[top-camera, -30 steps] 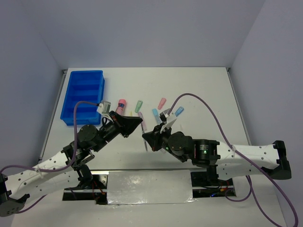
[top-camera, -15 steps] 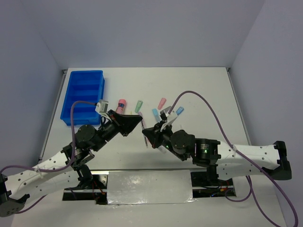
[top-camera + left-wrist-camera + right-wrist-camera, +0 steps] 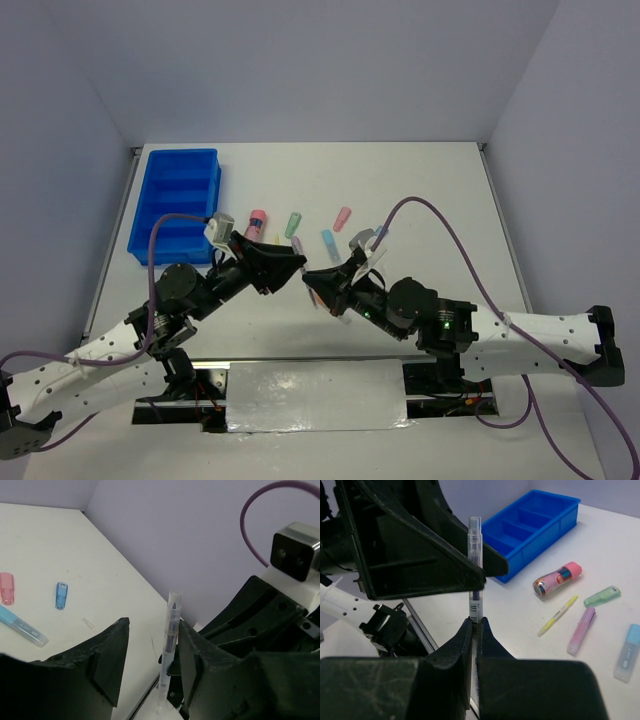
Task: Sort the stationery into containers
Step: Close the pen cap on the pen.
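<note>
Presently the right end effector [image 3: 474, 624] pinches a clear pen [image 3: 474, 550] upright over the near middle of the bench [image 3: 430, 180], inside the spread left end effector [image 3: 150, 630], so I fear it drops if released before the left one closes.

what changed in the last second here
The right gripper, shut on the clear pen, moved toward the left gripper, so the pen now stands between its open jaws. The left one barely shifted; the blue tray and loose markers stayed put.
</note>
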Available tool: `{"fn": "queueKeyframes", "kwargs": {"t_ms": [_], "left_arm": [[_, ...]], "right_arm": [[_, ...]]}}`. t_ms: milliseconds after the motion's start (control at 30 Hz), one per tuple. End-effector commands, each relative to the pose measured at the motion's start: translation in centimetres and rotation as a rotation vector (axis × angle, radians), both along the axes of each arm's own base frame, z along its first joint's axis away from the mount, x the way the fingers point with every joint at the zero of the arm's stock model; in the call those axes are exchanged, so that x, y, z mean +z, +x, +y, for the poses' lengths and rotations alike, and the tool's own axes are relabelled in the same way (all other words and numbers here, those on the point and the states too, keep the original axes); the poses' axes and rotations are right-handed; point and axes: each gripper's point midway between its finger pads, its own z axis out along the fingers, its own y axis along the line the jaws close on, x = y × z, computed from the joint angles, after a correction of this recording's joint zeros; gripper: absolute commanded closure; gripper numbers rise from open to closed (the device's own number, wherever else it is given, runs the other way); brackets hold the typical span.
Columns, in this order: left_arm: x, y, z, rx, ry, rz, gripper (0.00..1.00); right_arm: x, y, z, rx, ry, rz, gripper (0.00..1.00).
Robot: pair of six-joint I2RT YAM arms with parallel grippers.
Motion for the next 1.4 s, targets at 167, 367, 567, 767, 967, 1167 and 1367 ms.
{"fn": "queueKeyframes", "kwargs": {"t_ms": [167,367,567,767,967,1167,1367], "left_arm": [[3.4,-1.4,-0.7,-0.082,-0.017,-0.117,0.46],[2.9,-2.0,-1.1,-0.123,-0.006,-0.127,0.86],[3.2,-3.3,-1.8,-0.205,-0.003,-0.177,0.96],[4.2,-4.3,-2.2,-0.264,-0.006,-0.234,0.99],[5.0,-4.9,-2.3,-0.29,-0.012,-0.267,0.99],[5.4,-5.2,-2.4,-0.307,-0.026,-0.28,0.72],[5.1,-4.1,-2.0,-0.244,-0.001,-0.255,0.09]], "right_arm": [[2.3,-0.8,1.5,0.068,0.086,-0.031,1.0],[2.6,-0.7,1.2,0.059,0.099,-0.027,1.0],[2.5,-1.7,1.7,0.124,0.098,-0.027,0.9],[1.9,-3.4,2.9,0.239,0.073,-0.036,0.68],[1.5,-3.5,2.9,0.24,0.078,-0.031,0.91],[1.4,-3.1,2.5,0.217,0.097,-0.022,1.0],[1.4,-2.6,1.8,0.177,0.1,-0.022,1.0]]}}
